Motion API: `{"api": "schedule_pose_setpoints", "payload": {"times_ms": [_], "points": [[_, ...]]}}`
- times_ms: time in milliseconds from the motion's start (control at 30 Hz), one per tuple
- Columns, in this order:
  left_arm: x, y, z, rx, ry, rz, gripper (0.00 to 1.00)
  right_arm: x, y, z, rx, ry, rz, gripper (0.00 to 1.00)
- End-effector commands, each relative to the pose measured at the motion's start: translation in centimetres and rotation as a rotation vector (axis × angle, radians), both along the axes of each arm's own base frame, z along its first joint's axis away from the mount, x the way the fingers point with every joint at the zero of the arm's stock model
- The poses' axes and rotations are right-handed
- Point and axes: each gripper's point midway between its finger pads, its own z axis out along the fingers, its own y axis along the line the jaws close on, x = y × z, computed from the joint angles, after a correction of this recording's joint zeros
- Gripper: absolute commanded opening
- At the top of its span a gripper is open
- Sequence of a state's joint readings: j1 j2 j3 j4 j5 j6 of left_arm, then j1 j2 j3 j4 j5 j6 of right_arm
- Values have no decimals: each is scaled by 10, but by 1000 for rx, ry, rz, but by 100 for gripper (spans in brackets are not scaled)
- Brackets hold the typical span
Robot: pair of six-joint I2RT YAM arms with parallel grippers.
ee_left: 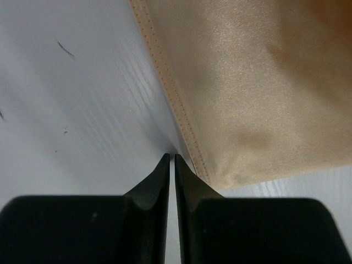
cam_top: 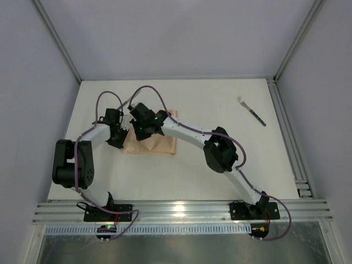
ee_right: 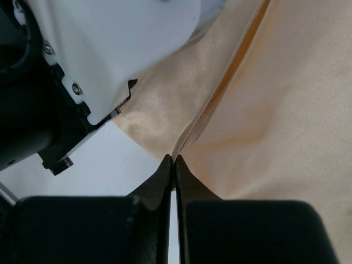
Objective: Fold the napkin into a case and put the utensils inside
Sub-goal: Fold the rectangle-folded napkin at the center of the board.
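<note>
- My left gripper (ee_left: 171,158) has its fingers pressed together, only a hairline between the tips. I see no cloth between them. They sit low on the table (cam_top: 214,99), just beside the stitched hem of the napkin (cam_top: 157,142), near one of its corners.
- My right gripper (ee_right: 174,159) is also closed. The layered edge of the napkin runs straight into its tips, so I read it as pinching that edge. In its wrist view, the white link and black housing of the left arm (ee_right: 110,49) are close by on the left.
- From above, the napkin lies left of centre as a rough, doubled-over rectangle. Both grippers crowd its left side, and the right arm reaches across its right edge.
- The table stretches open to the right and toward the far wall. A metal rail (cam_top: 287,132) borders the right side, and there are walls left and back.
- The fork (cam_top: 252,111) lies on bare table at the far right, near the rail and well apart from the napkin, prongs pointing to the far side.
- I cannot make out the knife with any certainty.
</note>
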State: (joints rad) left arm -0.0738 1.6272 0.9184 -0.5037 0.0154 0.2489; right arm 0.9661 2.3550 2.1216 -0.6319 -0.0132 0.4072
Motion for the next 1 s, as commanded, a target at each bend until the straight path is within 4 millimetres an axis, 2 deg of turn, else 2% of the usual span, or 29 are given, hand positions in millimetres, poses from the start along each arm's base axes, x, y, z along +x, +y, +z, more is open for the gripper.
{"api": "schedule_pose_setpoints", "payload": {"times_ms": [0,100,200,467,633,800,833,967], "points": [[-11,-13,-7,-90,69,15,8,-4,17,35,165,55,-3,4],[-10,-12,-6,-87,63,24,7,-21,31,18,233,157,10,4],[-10,-11,-7,-82,60,34,4,-24,37,8,250,170,2,4],[-10,-19,-15,-120,122,29,0,-14,57,28,366,132,-1,4],[-9,-22,-11,-165,110,33,0,-12,62,39,436,140,-35,4],[-9,-20,-9,-172,103,44,0,-12,58,15,409,185,-98,4],[-9,-19,-9,-170,104,48,0,-13,59,5,401,212,-114,4],[-7,-14,-6,-176,86,68,0,-14,61,-5,400,247,-135,4]]}}
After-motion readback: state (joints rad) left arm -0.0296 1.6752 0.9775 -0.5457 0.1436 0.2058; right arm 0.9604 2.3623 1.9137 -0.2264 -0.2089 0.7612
